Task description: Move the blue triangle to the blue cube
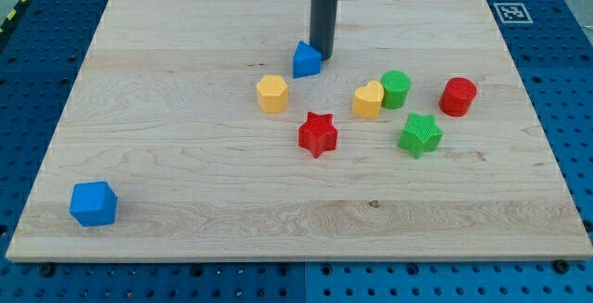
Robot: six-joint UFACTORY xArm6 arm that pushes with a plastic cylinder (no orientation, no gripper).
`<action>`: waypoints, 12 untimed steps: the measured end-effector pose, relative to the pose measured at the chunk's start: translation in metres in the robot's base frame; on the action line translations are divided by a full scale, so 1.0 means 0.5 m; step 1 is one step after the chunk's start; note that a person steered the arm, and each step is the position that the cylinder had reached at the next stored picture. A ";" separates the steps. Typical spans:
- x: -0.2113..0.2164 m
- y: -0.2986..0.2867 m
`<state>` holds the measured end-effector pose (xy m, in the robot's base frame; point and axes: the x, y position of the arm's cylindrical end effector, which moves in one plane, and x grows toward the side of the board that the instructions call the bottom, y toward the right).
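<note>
Camera view: my tip [321, 57] touches the blue triangle [307, 59], well apart from the blue cube [94, 203]; no fingers show.

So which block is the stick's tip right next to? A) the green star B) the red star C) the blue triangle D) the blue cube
C: my tip sits right beside the blue triangle, on its right side in the view, near the view's top; the blue cube is far off at the view's bottom left.
</note>
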<state>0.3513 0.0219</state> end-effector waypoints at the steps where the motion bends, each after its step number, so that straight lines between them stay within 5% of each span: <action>1: 0.048 -0.043; 6: 0.163 -0.357; 9: 0.338 -0.364; 12: 0.358 -0.303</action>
<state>0.5302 -0.1298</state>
